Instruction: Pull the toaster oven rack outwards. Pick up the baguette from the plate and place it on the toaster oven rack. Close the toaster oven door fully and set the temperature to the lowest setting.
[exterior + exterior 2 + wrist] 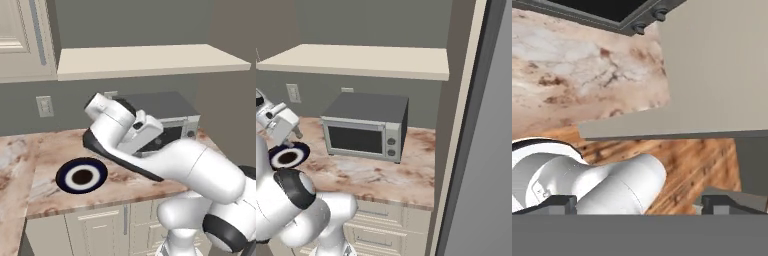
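Both fingertips (554, 204): spread wide in the hand view, nothing pinched between them, so the pincer (639, 206) was empty.
Pincer position: hung in the air in front of the toaster oven (368, 107), off toward its left end, not touching it as far as I could tell.
Toaster oven door (355, 139): looked shut in the right base view, glass facing out.
Knobs (391, 141): two small ones stacked on the right-hand panel, well apart from the pincer.
Plate (81, 175): sat on the worktop (381, 175) left of the oven, and its centre looked bare.
Risk 1: imo the knobs were tiny and close together, so wide-open jaws could've grabbed the wrong one or slipped off it.
Risk 2: turning the knob the wrong way would've landed on a high setting instead of the lowest.
Risk 3: the arm's bulk hovered near the plate, so a wide swing left might've clipped it.
Hard to see: baguette and rack, since the glass was too dark to see inside.
Blocked: the arm covered most of the oven front in the left base view, so I couldn't confirm there that the door was shut.
Unreadable: the knob markings were too small.
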